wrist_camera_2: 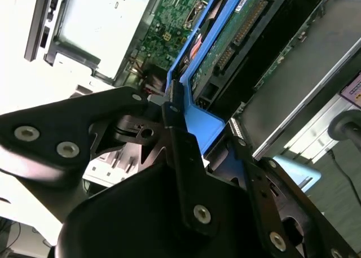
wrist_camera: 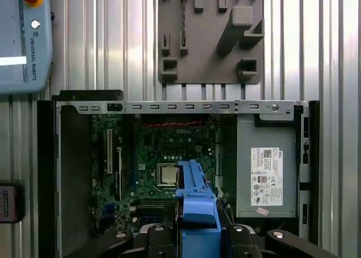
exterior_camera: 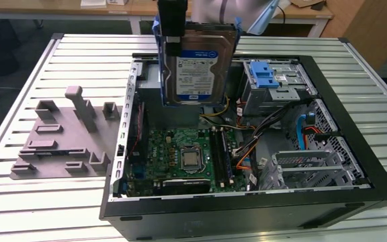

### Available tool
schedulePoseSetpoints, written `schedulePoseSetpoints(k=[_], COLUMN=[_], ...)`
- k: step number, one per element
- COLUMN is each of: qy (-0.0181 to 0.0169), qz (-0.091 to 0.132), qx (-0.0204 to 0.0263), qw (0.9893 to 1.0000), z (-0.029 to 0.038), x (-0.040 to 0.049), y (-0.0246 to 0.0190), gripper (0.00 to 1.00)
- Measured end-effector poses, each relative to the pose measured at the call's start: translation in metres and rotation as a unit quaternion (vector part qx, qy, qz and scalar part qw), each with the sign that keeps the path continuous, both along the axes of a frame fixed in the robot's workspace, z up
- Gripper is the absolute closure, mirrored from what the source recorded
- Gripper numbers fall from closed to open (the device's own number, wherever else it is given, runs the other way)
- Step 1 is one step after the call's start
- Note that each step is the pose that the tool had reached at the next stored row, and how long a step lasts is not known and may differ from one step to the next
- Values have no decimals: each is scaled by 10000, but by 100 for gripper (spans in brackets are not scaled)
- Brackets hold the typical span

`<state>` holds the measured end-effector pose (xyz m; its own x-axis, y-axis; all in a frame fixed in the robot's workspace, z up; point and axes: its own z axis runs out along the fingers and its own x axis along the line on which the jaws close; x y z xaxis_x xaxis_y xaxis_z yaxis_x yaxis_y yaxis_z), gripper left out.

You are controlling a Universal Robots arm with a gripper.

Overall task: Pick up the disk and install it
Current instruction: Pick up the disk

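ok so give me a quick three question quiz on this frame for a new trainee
1. True or false: the disk is held upright above the open computer case.
2. The gripper is: A) open, B) shut on the disk, C) shut on the case.
3. Fill in: the carrier frame clipped around the disk is coloured ____.
Key: 1 true; 2 B; 3 blue.
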<state>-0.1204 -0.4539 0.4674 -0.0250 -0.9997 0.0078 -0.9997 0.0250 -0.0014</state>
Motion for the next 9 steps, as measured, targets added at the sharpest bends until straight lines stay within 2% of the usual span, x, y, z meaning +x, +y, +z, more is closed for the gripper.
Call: schedulePoseSetpoints(k=[3,9], qy=[-1,0], qz=[0,0], qx=[0,0], qw=[10000,10000], z=[-5,-4], x=[65,69], y=[-25,-25], gripper=[64,64])
